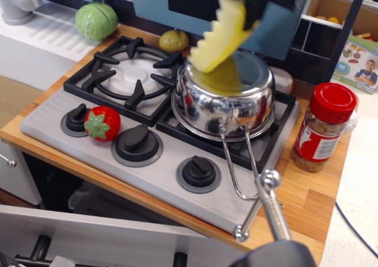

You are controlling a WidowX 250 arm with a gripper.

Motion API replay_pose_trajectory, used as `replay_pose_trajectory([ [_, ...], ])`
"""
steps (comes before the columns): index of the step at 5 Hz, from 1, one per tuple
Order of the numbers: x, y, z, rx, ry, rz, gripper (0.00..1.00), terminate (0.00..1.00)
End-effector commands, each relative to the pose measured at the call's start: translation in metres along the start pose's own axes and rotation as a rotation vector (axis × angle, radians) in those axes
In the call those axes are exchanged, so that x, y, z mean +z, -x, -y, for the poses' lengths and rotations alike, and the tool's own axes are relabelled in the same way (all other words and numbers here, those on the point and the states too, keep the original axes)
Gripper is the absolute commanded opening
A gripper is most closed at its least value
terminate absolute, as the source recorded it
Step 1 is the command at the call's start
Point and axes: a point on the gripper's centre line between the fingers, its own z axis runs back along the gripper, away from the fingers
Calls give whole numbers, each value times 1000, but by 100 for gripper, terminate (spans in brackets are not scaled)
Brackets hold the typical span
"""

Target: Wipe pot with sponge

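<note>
The shiny steel pot stands on the right burner of the toy stove, its wire loop handle pointing toward the front. The pale yellow sponge with its zigzag edge to the left hangs tilted over the left part of the upside-down pot's upturned bottom, its lower end at that surface. My gripper is shut on the sponge's upper right end, blurred near the top of the view. The sponge's yellow reflection shows on the pot's upturned bottom.
A red strawberry lies by the stove knobs. A green cabbage and a potato sit at the back. A red-capped spice jar stands right of the stove. A metal rod rises at the front right.
</note>
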Motion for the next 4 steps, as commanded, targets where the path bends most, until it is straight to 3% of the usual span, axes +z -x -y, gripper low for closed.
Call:
replay_pose_trajectory([
  [1, 9, -11, 15, 19, 18, 2, 0, 0],
  [3, 31, -11, 51, -3, 198, -56, 0, 0],
  [4, 35, -7, 67, -10, 227, -90, 0, 100],
])
